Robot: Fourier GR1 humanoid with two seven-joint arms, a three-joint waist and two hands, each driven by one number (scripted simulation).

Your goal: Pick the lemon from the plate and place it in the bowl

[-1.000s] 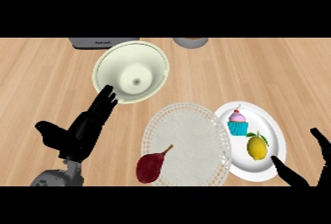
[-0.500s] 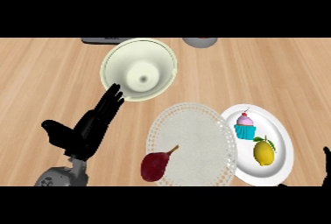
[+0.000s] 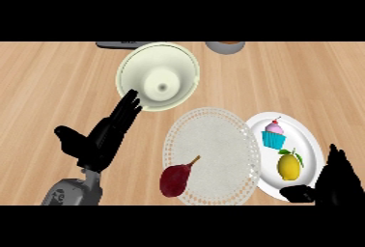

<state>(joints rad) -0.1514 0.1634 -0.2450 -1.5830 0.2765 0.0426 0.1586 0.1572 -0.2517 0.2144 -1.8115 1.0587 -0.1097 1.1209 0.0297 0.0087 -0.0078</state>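
Right, the call at that instant, line by line:

Lemon: the lemon (image 3: 288,165) sat on the white plate (image 3: 308,140), on its near half, just below the pink-topped cupcake (image 3: 273,134) and apart from it.

Bowl: the pale green bowl (image 3: 158,77) stood well off to the upper left on the wooden counter (image 3: 57,82), mouth up.

Right hand: the right hand (image 3: 333,182) showed at the lower right corner, just beside the plate's near rim, fingers (image 3: 335,159) straight and together, thumb out toward the plate, holding nothing.

Left hand: the left hand (image 3: 100,137) lay open at the left, fingers straight and together, tips just reaching the bowl's near rim; resting, by the look of it.

Other items: a round lace placemat (image 3: 214,144) lay between bowl and plate, a dark red pear (image 3: 176,178) on its near edge.

Step in hand: reaching for the lemon, I judged; the grasp not yet made.

Doing it well: come in from the near right side, settle the fingers and thumb either side of the fruit's middle, and stay clear of the cupcake.

Risk: a round lemon could roll off toward the plate's rim if nudged before the fingers closed.
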